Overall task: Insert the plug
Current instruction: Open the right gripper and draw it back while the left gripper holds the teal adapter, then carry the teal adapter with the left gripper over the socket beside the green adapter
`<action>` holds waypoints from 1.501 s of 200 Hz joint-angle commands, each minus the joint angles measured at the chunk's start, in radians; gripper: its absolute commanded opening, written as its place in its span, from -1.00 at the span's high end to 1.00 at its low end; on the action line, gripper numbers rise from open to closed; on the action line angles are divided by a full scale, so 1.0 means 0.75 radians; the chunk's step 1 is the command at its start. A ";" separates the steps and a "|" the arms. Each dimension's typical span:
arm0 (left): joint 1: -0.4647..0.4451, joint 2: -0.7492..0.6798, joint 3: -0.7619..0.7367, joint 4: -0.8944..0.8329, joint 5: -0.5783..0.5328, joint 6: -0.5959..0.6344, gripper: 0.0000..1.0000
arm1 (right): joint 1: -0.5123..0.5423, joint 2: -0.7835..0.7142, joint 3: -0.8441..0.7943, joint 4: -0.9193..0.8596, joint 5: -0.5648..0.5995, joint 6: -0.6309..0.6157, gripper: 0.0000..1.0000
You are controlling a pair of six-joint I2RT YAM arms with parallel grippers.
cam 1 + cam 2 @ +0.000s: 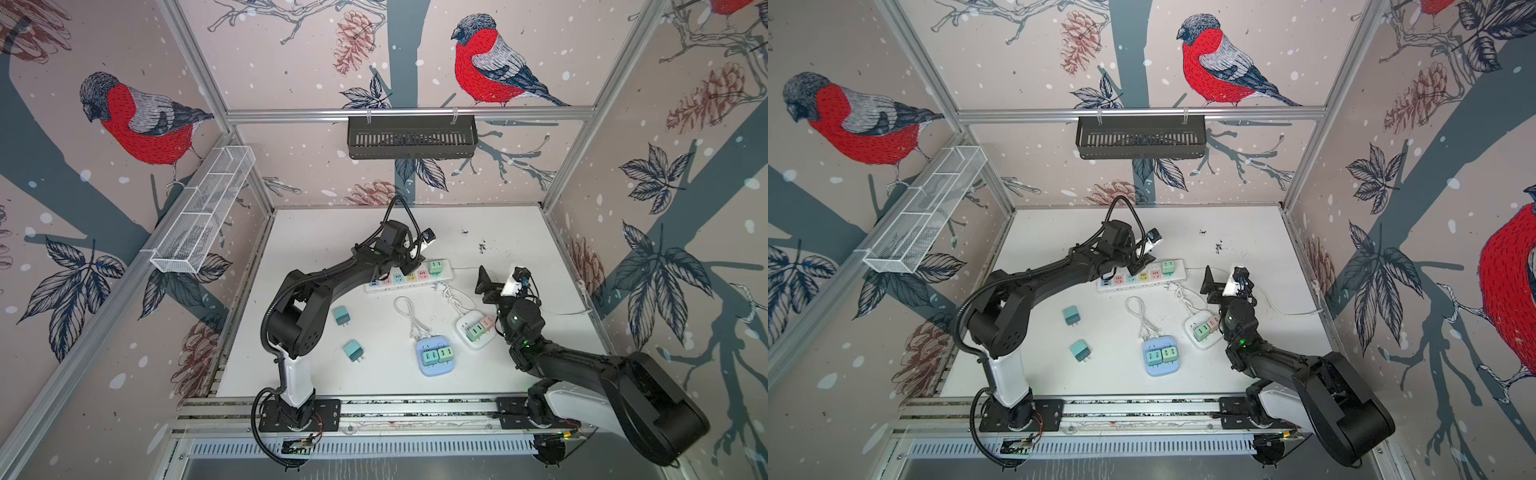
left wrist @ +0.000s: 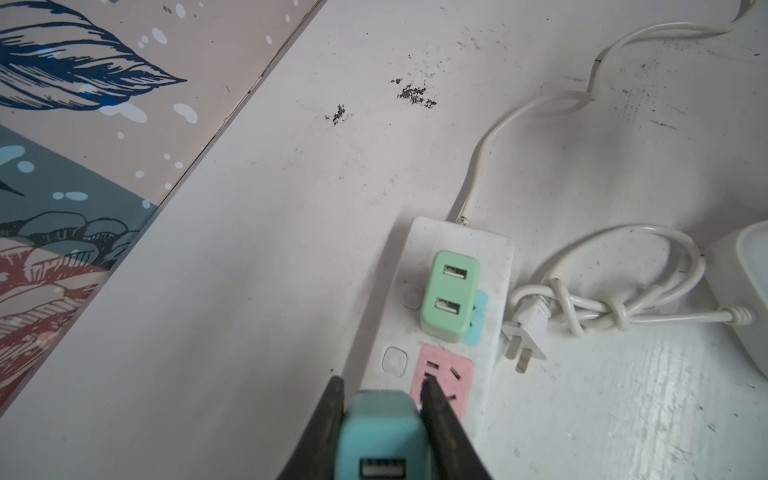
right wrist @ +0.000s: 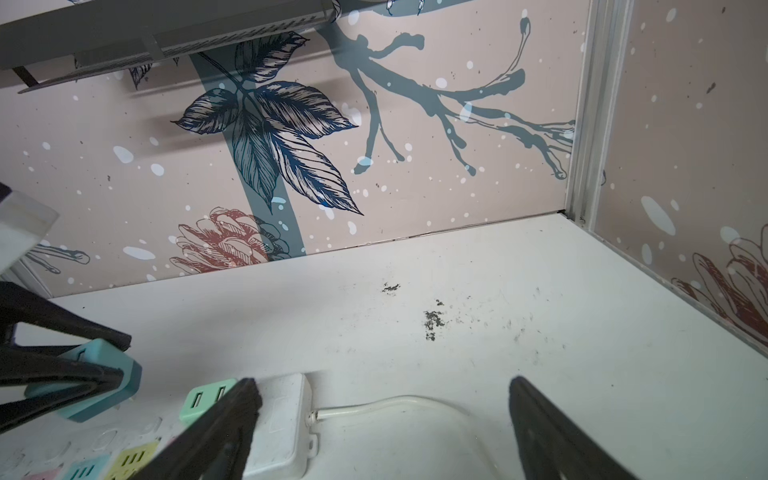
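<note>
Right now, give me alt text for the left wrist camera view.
The left gripper grips a blue plug close to the pink socket of a white power strip. A green plug sits in the next socket, and a bundled white cord lies beside the strip on the table.

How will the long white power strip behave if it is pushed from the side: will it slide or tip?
Likely slides rather than tips: the power strip lies flat and low on the smooth white table. Its cord lies slack, so it probably offers little restraint.
</note>
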 commanded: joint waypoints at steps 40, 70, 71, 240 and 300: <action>0.016 0.169 0.169 -0.186 0.248 0.188 1.00 | -0.011 0.014 0.018 0.014 -0.006 0.030 -0.88; 0.014 0.178 0.155 -0.191 0.254 0.216 1.00 | -0.014 0.015 0.018 0.014 -0.008 0.031 -0.88; 0.014 0.178 0.155 -0.191 0.255 0.217 1.00 | -0.014 0.016 0.018 0.014 -0.008 0.031 -0.88; 0.030 0.243 0.145 -0.164 0.356 0.271 1.00 | -0.014 0.022 0.020 0.014 -0.016 0.034 -0.88; 0.098 0.168 -0.033 0.102 0.606 0.231 1.00 | -0.017 0.017 0.018 0.017 -0.016 0.038 -0.89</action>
